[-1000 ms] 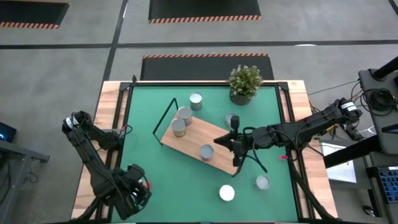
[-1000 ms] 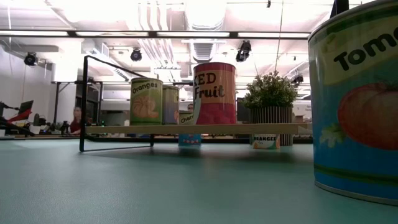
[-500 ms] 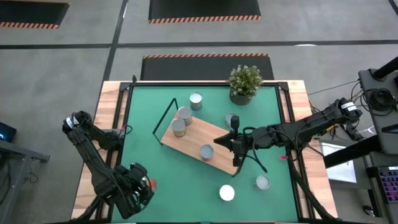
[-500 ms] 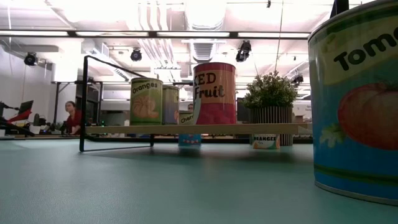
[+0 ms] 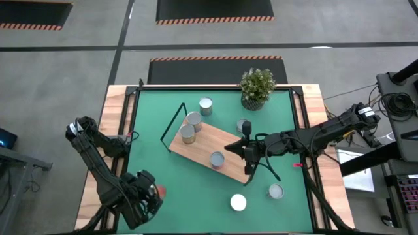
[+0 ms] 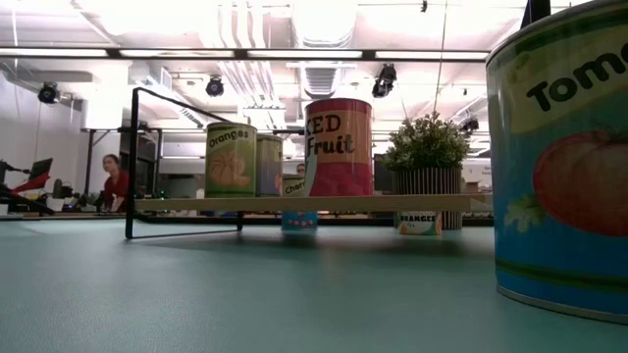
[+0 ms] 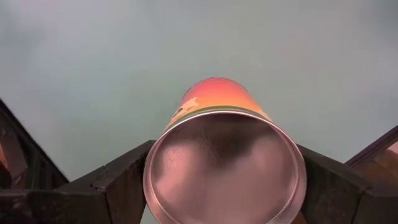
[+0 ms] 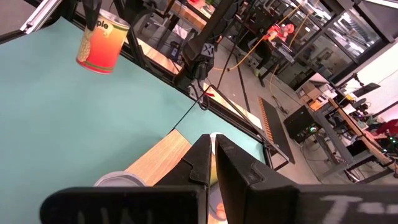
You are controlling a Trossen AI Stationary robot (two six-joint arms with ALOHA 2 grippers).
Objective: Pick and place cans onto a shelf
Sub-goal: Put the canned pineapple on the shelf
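Nearest you in the low view stands a tomato can [image 6: 559, 167], big at the edge of the picture and upright on the green desk [image 6: 245, 294]; going by the high view it is one of the two cans at the near edge, the white-topped one [image 5: 238, 202] or the silver-topped one [image 5: 275, 191], and both are not yet on the shelf.

At the near left corner your left gripper [image 5: 149, 199] hangs raised off the desk with an orange-red can [image 7: 224, 149] clamped between its fingers [image 7: 118, 180], which stand wide because the can fills the gap. The can's silvery end faces the wrist camera, so it is held upright, probably for carrying to the shelf [image 5: 206, 147].

Farther in, the shelf lies slantwise on the mat, its black wire loop [image 5: 171, 127] at the left end. On the board you have a mixed fruit can [image 6: 339, 147] toward its near side and two more at its far left end, the oranges can [image 6: 231, 159] with another [image 6: 269, 165] close behind it.

Your right gripper [image 5: 235, 147] waits over the shelf's right end, its fingers [image 8: 208, 165] pressed shut on nothing.

Beyond the shelf two more cans [image 5: 206, 106] [image 5: 242, 125] stand on the desk, with a potted plant [image 5: 256, 88] at the far edge
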